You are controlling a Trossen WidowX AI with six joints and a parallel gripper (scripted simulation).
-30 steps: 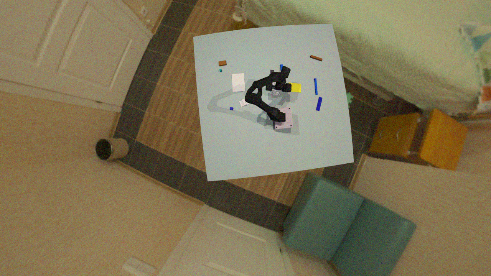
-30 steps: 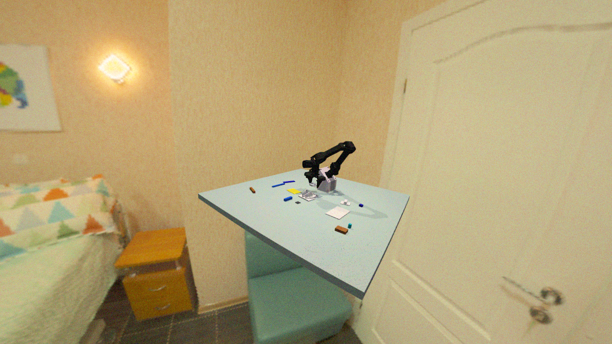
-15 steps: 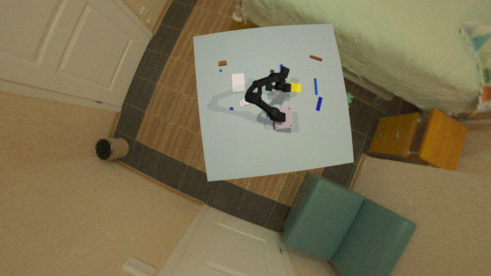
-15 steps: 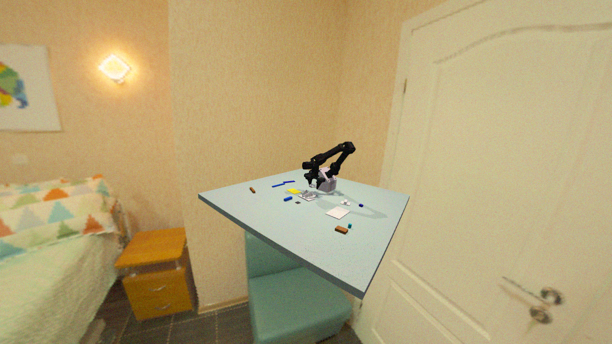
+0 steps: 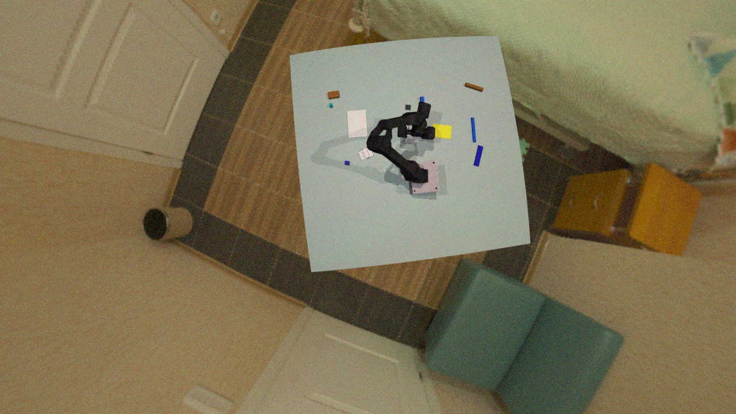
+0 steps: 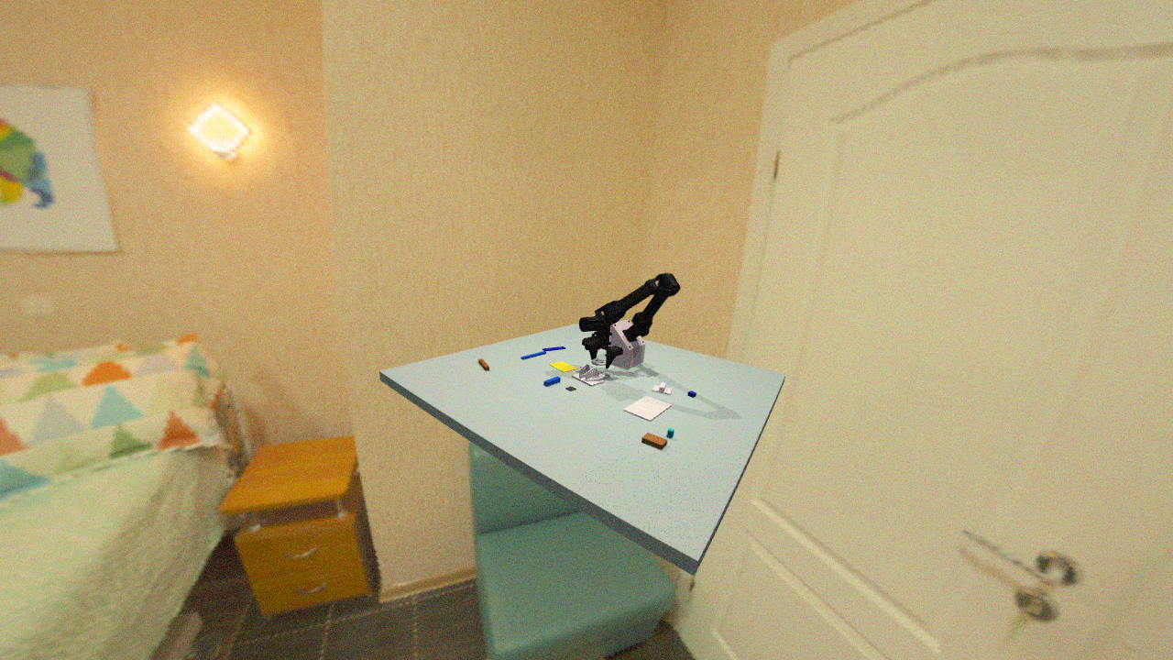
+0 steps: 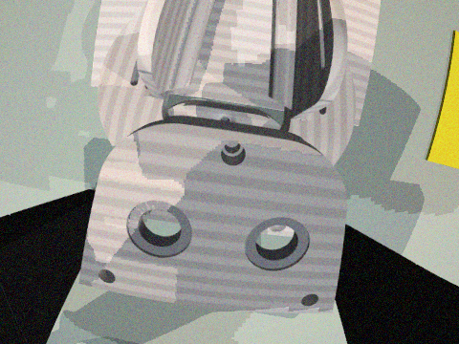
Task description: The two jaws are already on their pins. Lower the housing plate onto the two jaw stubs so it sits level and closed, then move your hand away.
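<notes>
My gripper [image 6: 602, 359] [image 7: 216, 222] is shut on the light grey housing plate [image 7: 215, 191] [image 6: 598, 361], its fingers at the plate's two sides. The plate has two ringed holes and a small central hole near its far edge. In the wrist view, the white base plate [image 7: 115, 29] lies beyond and below it, carrying the left jaw [image 7: 184, 43] and the right jaw [image 7: 282, 72]. The gripper assembly [image 6: 588, 375] stands on the table in the exterior view. The housing plate is above the table and overlaps the assembly's near end in the wrist view. The jaw stubs and their contact are hidden.
A yellow square [image 5: 442, 131] [image 6: 563, 367] [image 7: 445, 110] lies beside the assembly. A short blue bar [image 6: 552, 381], a small dark square [image 5: 407, 107] [image 6: 570, 388] and a white sheet [image 5: 357, 123] [image 6: 647, 408] lie nearby. The arm's pinkish pedestal [image 5: 433, 180] [image 6: 630, 353] stands behind.
</notes>
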